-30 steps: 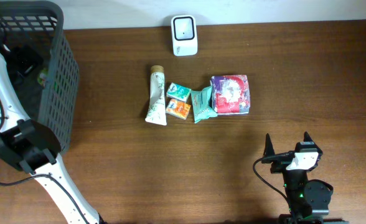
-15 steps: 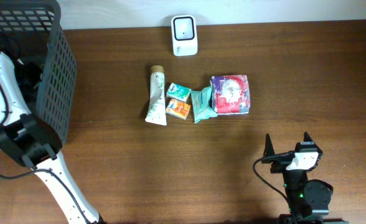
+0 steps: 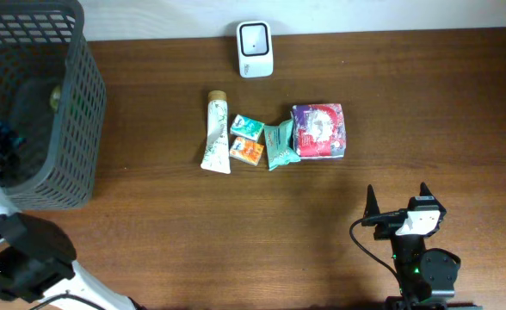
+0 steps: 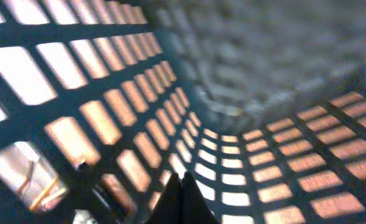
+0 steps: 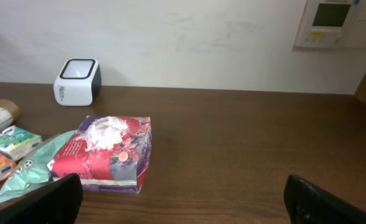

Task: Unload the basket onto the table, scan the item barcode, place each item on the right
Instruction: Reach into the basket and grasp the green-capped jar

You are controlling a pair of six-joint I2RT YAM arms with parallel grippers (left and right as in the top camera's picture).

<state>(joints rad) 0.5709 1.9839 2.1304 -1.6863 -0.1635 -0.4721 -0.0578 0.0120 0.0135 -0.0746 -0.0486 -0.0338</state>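
Note:
Several items lie in a row mid-table: a cream tube [image 3: 216,133], a small green box [image 3: 247,127], a small orange box [image 3: 248,151], a teal packet [image 3: 279,145] and a red and purple tissue pack [image 3: 319,131] [image 5: 105,152]. The white scanner [image 3: 255,37] [image 5: 77,81] stands at the back edge. My left gripper [image 3: 2,148] [image 4: 186,190] is down inside the dark mesh basket [image 3: 81,103], shut tip to tip with nothing between its fingers. My right gripper [image 3: 397,200] [image 5: 183,205] rests open near the front right, well short of the tissue pack.
The basket's mesh wall [image 4: 245,155] fills the blurred left wrist view. A yellowish object [image 3: 55,95] shows inside the basket. A wall panel [image 5: 335,22] hangs behind the table at the right.
My left gripper has shut, and the left arm has drawn back toward the front left, with its gripper now higher in the basket. The right arm has not moved.

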